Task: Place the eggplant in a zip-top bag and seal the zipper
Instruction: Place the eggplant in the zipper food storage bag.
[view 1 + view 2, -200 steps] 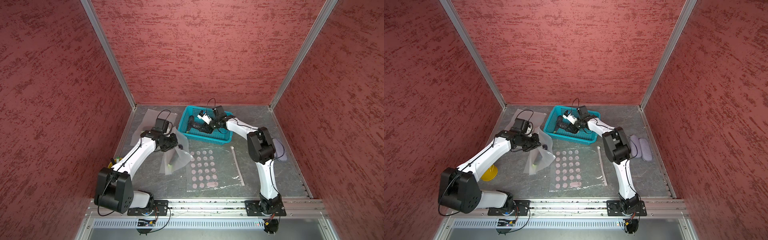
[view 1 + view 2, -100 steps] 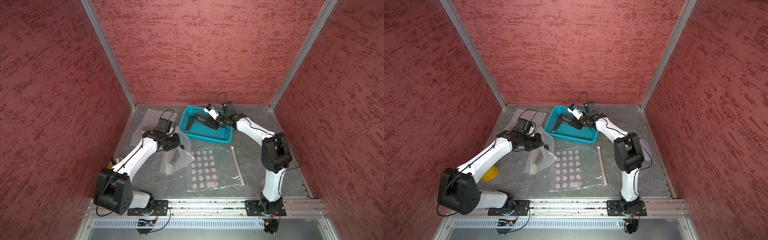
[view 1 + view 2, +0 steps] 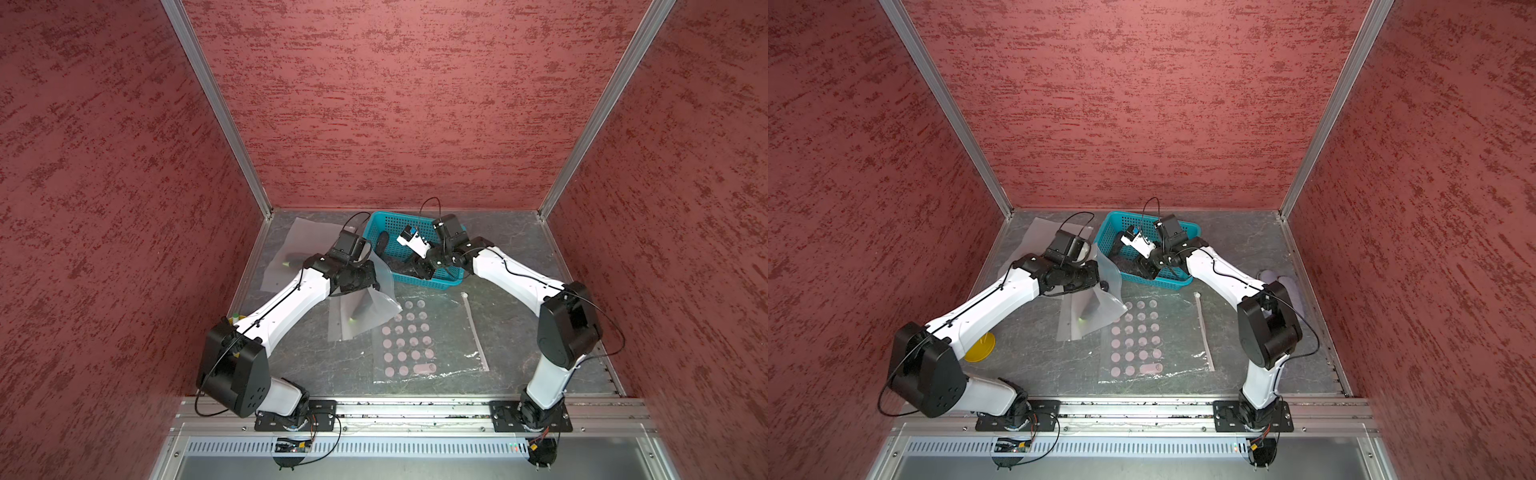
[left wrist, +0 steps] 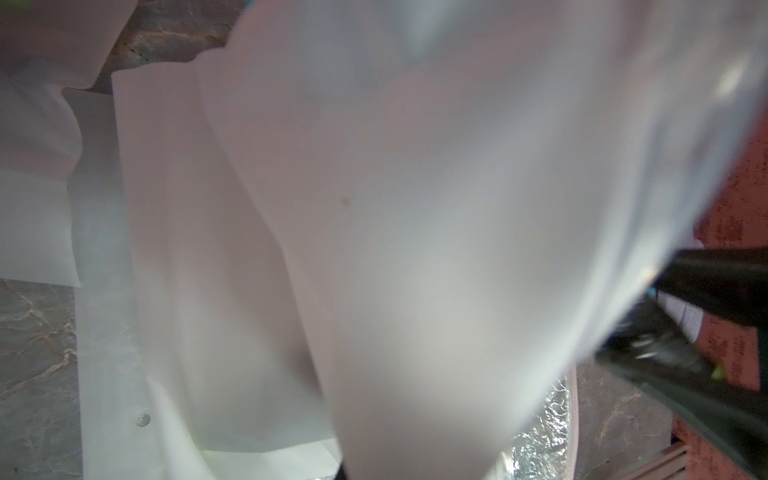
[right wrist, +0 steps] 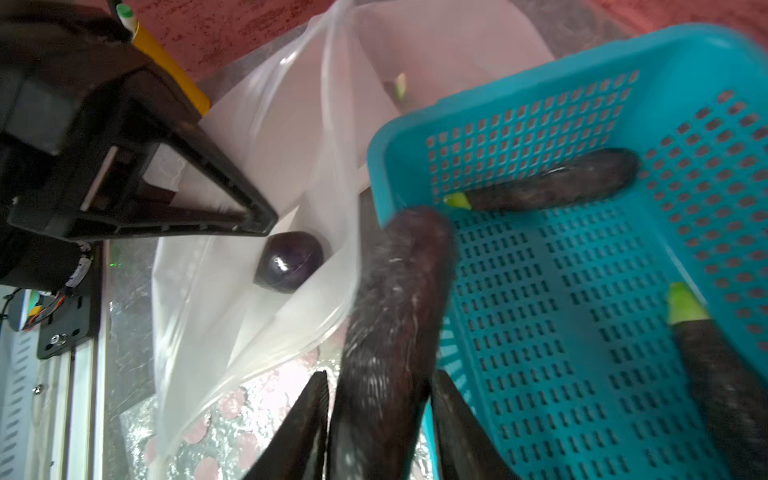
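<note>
— Teal plastic basket (image 3: 444,284): what's at its near rim?
— The right gripper (image 5: 380,376), jaws clamped around an eggplant (image 5: 395,291), whose free end reaches the rim on the side of the zip-top bag (image 5: 291,145).
— And the bag?
— At the basket's eight o'clock in both top views, pinched in the closed left gripper (image 3: 1100,283) and hanging from it. A dark rounded shape (image 5: 289,259) shows through the film; probably another eggplant, though I can't tell whether it's inside this bag.

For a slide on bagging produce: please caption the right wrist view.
Right tool grips an eggplant at the rim of the blue basket, beside the open zip-top bag.
</note>
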Robot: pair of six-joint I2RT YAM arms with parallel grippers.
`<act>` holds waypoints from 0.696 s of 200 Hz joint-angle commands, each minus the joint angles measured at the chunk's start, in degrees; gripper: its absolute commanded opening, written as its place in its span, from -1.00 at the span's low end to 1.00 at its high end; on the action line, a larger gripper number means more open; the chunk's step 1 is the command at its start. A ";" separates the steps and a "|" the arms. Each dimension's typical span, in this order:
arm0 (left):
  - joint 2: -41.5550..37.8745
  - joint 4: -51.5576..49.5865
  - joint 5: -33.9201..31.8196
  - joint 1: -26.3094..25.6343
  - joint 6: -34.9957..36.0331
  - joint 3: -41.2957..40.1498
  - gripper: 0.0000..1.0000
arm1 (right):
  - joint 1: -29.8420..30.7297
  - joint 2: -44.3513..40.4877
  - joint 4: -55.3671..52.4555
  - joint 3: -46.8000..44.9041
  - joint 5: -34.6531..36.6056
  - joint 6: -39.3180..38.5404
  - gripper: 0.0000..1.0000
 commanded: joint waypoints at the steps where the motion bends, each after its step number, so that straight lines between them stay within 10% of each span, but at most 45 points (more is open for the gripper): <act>1: 0.42 -0.05 -3.57 -0.92 1.25 1.79 -1.00 | 1.09 -0.52 -1.24 -1.25 -0.03 2.41 -0.20; 139: -1.46 -0.84 -3.78 0.88 1.47 -1.49 -1.00 | 1.74 -9.24 9.43 -9.03 -0.35 7.18 -0.38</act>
